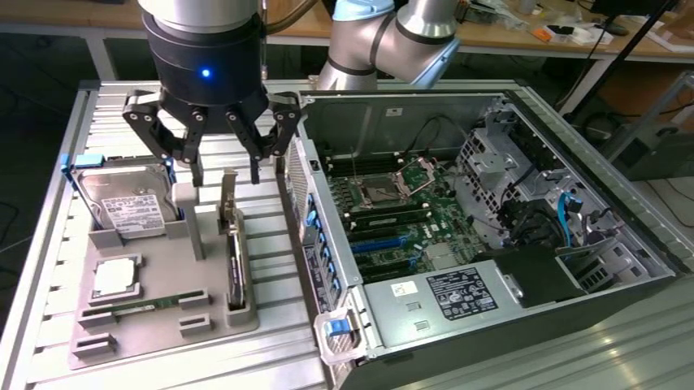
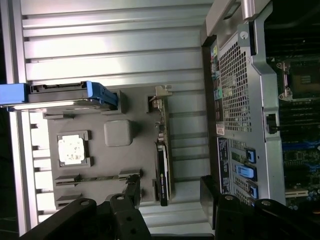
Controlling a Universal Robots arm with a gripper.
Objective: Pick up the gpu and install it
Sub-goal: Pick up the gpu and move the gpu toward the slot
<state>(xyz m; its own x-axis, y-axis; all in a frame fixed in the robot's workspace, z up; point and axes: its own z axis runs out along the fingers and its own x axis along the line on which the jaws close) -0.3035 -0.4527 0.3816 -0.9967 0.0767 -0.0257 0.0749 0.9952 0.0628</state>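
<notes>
gpu [image 1: 231, 244] stands on edge in its grey tray [image 1: 201, 276] slot, directly below the fingers [image 1: 197, 150], untouched. Fingers are spread wide, holding nothing. Open PC case [image 1: 488, 203] sits close beside them. For the grasp I'd straddle the card's thin edge, centred, staying vertical and clear of the tray post [image 1: 193, 219].

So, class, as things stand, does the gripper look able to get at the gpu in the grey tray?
Probably yes. The gripper hangs above the gpu with jaws open and nothing between them. The card stands on edge in the grey tray, its top edge bare; the computer case stands apart.
</notes>
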